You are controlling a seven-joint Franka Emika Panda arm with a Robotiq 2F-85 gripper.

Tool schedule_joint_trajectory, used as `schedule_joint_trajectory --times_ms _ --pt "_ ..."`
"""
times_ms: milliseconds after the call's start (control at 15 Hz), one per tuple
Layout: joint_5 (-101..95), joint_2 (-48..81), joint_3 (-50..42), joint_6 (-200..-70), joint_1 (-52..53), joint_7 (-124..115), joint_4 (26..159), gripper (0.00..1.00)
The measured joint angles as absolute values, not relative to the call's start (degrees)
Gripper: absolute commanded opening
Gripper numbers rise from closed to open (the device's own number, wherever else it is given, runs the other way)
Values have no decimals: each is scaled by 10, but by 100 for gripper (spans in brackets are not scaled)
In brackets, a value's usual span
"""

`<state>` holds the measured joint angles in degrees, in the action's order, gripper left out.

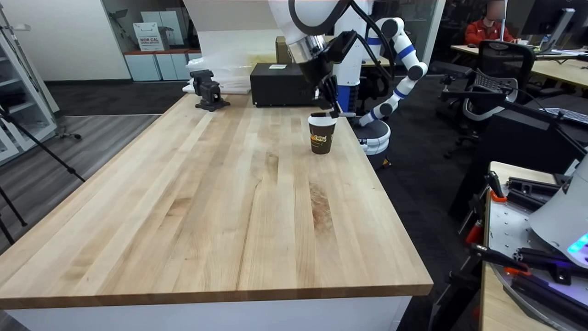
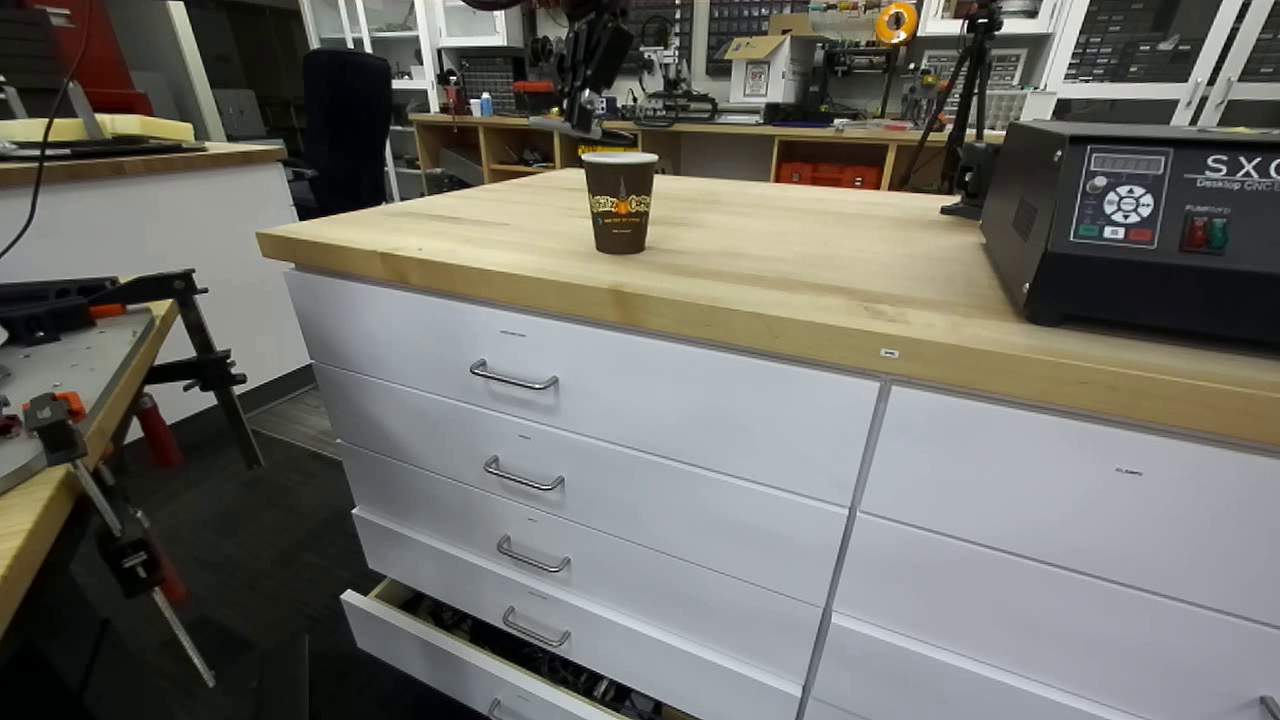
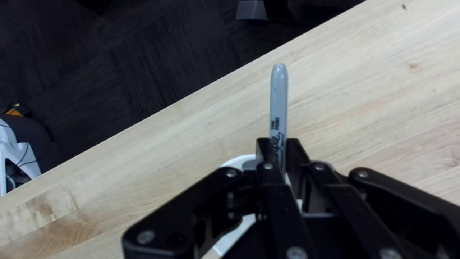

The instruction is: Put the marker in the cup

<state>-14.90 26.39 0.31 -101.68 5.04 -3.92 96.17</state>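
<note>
The brown paper cup [image 1: 321, 135] stands upright on the table near its edge; it also shows in an exterior view [image 2: 620, 205]. My gripper [image 1: 335, 111] is shut on the marker [image 3: 279, 97], just above the cup; it also shows there [image 2: 588, 115] and in the wrist view [image 3: 278, 149]. The marker lies about level across the fingertips, its grey end [image 1: 347, 114] out one side and its dark end [image 2: 618, 138] over the cup's mouth. In the wrist view the fingers hide most of the cup's white rim [image 3: 235, 162] and the marker's dark end.
A black box [image 1: 280, 85] stands at the table's far end in an exterior view, beside a black vise-like stand [image 1: 210, 92]. The box also shows close by in an exterior view [image 2: 1140, 240]. A white and blue arm [image 1: 399, 92] stands beyond the table's edge.
</note>
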Motion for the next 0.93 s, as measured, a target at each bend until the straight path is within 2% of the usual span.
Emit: schedule_joint_trajectory --times_ms 933 --pt "-147 310 1 -951 49 -39 907 6"
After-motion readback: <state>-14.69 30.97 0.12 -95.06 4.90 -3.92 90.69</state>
